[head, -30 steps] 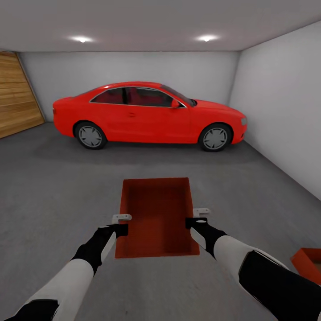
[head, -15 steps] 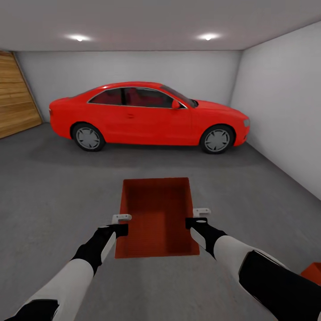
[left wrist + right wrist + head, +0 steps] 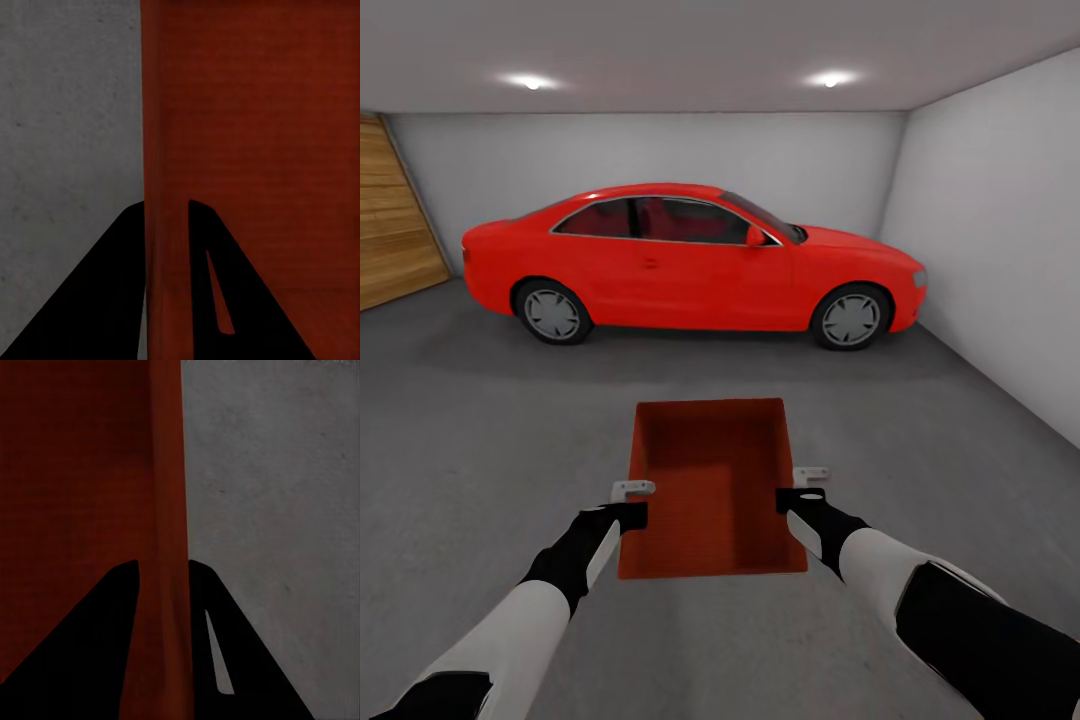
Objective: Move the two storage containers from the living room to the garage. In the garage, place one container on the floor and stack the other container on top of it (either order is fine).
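I hold one orange-red storage container [image 3: 710,490] level in front of me, above the grey concrete floor [image 3: 480,420] of the garage. My left gripper [image 3: 632,500] is shut on its left wall and my right gripper [image 3: 800,485] is shut on its right wall. In the left wrist view the dark fingers of the left gripper [image 3: 166,206] pinch the ribbed wall of the container [image 3: 255,112]. The right wrist view has the right gripper [image 3: 163,564] clamped the same way on the container [image 3: 75,457]. The bin is open-topped and empty.
A red car [image 3: 690,260] is parked sideways across the back of the room. A wooden garage door [image 3: 395,240] is at the far left and a white wall [image 3: 1000,250] runs along the right. Bare concrete lies between me and the car.
The camera has moved forward: the car looks slightly larger. A second orange-red container at the lower right has slid out of the picture. Both grips on the held container are unchanged.
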### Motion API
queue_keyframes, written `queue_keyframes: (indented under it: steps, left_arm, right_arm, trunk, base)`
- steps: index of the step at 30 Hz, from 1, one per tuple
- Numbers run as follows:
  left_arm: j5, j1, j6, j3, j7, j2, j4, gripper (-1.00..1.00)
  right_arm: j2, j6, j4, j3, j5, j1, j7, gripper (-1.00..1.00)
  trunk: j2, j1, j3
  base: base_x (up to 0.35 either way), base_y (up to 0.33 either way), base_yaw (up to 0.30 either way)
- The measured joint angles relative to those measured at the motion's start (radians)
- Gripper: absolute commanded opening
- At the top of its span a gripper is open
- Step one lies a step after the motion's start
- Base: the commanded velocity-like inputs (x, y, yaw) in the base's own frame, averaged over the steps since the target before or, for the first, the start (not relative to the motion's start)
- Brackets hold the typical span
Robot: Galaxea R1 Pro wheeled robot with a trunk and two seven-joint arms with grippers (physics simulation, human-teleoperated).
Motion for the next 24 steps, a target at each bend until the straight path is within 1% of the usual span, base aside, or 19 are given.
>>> queue_keyframes:
  steps: [24]
  left_arm:
    - [0.000,0.000,0.000,0.000,0.000,0.000,0.000,-1.00]
  right_arm:
    - [0.000,0.000,0.000,0.000,0.000,0.000,0.000,-1.00]
  trunk:
    - [0.000,0.000,0.000]
  base:
    - [0.322,0.000,0.000]
